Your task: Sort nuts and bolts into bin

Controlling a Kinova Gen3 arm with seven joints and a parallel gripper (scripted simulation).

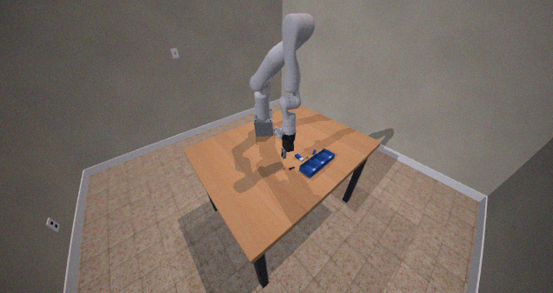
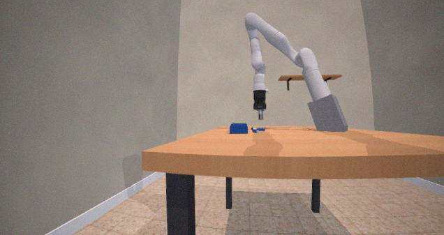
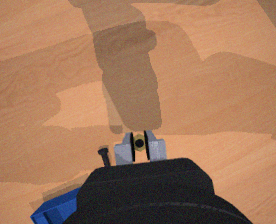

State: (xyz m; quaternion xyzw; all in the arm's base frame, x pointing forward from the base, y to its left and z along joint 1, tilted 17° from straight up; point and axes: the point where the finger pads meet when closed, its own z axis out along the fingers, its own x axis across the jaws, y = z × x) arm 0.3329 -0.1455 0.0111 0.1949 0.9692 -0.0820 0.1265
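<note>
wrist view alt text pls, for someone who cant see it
Looking down past the black gripper body, the gripper has its two grey fingers closed on a small yellowish item with a dark centre, above the wooden table. A small dark bolt lies just left of the fingers, and a blue bin shows at the lower left corner.
</note>
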